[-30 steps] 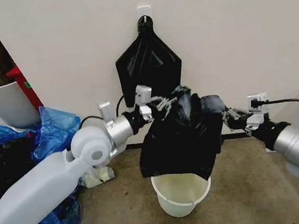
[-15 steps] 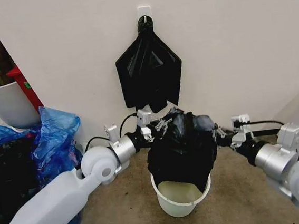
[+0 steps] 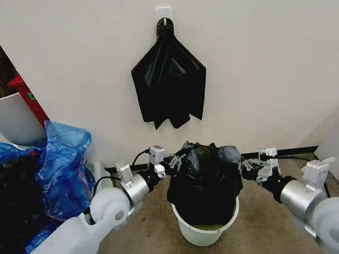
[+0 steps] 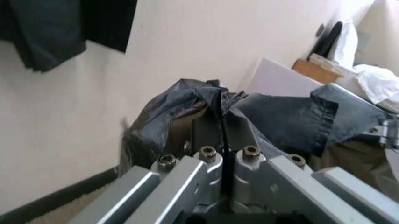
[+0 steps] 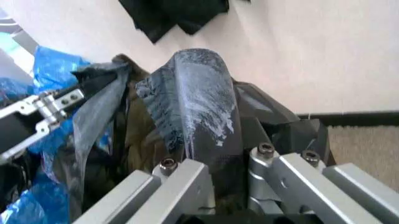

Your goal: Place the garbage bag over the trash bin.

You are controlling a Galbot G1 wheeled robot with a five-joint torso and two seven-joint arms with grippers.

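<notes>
Fingers (image 4: pixel 209 135) pinching glossy garbage bag (image 3: pixel 203 181)

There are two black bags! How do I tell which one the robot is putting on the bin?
Start at the beige wall, where one black bag hangs flat from a hook; that is not it. Look lower, to the floor, for the white trash bin. The garbage bag is the crumpled black one draped into its mouth, pinched between the left end effector and the right end effector.
</notes>
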